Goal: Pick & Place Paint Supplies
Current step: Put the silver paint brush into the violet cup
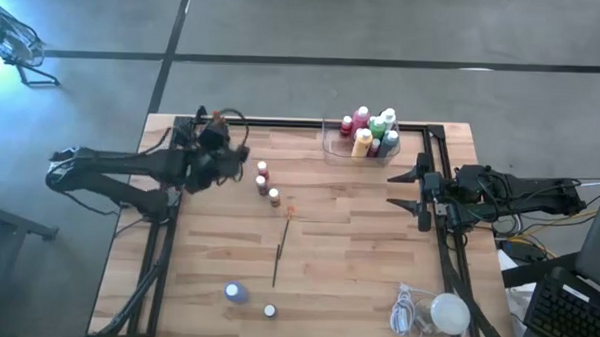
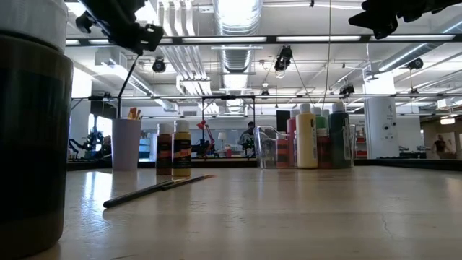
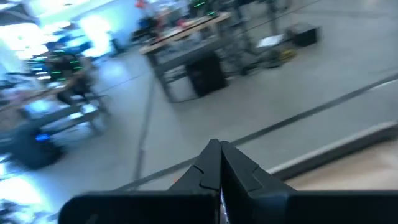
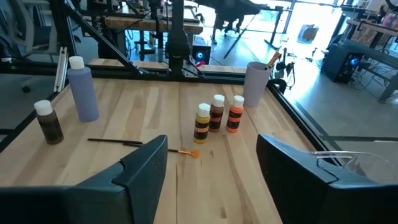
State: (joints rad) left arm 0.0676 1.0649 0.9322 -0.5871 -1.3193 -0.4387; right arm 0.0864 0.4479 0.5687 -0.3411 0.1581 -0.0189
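My right claw (image 1: 411, 189) hangs with its jaws apart and nothing between them, at the right edge of the surface (image 1: 357, 261), just on the near side of the clear tray (image 1: 333, 142). I'll place everything else from that tray.

Inside the tray stands a cluster of paint bottles (image 1: 372, 132) — pink, green, yellow, white caps up. To the tray's left, out on the open boards, three small bottles (image 1: 266, 183) stand in a short row, touching or nearly so. Just nearer than those lies a thin paintbrush (image 1: 279, 254) with an orange tip. Farther still from the tray, at the near edge, stand a purple bottle (image 1: 236, 293) and a small brown bottle (image 1: 269, 311).

The bottles look light, hard plastic, smooth-sided — I judge they could slip or tip if nudged at the cap, so I'd close on the body below the cap, square across it. The row of three stands tight; taking an end one first seems safer. The brush is stiff, very thin and flat on the wood, so I'd pinch it mid-handle from straight above.

My left claw (image 3: 219, 163) is closed on a thin dark paintbrush, up off the surface by the purple cup (image 1: 203, 137) at the far left corner, well left of the tray.
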